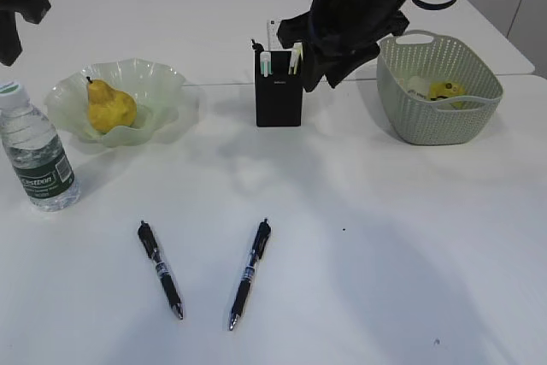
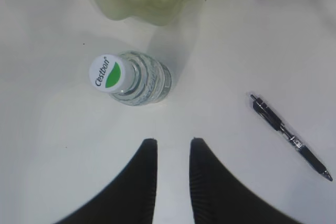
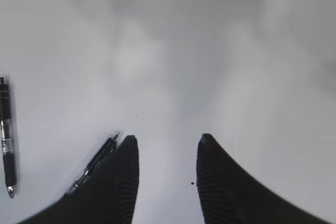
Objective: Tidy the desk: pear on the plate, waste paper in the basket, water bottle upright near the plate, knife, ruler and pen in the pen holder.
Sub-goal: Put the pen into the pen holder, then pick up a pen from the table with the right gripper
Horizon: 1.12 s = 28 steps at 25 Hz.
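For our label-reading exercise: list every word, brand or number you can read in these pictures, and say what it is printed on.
"Cestbon": on the white and green cap of the water bottle.
"Cestbon": on the bottle's green label.
Small print under it: too small to read.
Markings on the two pens: unreadable.
Pen holder logo: too small.

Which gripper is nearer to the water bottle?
Left. The left gripper hovers nearly closed just beside the bottle; the right gripper is to the right of the pens, far away.

Basket (image 1: 410,108) contents unclear, perhaps crumpled paper (image 1: 446,90).
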Tool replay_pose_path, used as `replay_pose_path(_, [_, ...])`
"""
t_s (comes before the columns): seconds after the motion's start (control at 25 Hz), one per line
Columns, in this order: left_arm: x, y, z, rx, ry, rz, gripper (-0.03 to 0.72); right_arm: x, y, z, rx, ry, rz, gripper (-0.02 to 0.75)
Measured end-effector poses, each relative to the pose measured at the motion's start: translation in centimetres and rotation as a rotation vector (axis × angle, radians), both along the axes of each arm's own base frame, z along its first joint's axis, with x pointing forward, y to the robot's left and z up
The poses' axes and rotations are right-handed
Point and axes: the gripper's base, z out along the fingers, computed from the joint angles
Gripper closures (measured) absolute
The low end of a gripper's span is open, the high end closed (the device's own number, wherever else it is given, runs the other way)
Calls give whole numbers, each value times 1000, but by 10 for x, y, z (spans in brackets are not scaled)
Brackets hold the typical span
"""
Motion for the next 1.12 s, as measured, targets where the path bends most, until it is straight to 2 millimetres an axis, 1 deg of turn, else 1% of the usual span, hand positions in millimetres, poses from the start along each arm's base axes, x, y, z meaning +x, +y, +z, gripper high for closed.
replay_pose_path(0.08, [0,0,0,0,0,0,546,-3,3,0,11,25,-31,426])
replay_pose_path(0.16, [0,0,0,0,0,0,546,-7,13,0,19,35,-36,426])
replay_pose_path(0.36, [0,0,0,0,0,0,546,-25,47,0,45,66,-33,426])
replay_pose_path(0.52, [0,0,0,0,0,0,546,-34,62,0,68,94,-79,426])
replay_pose_path(0.64, [0,0,0,0,0,0,546,-37,68,0,87,118,-141,426])
replay_pose_path(0.92, [0,0,0,0,0,0,546,-40,71,0,115,157,-288,425])
replay_pose_path(1.04, [0,0,0,0,0,0,546,-42,70,-11,103,199,-333,425])
replay_pose_path(1.12, [0,0,0,0,0,0,546,-46,71,-23,91,248,-345,425])
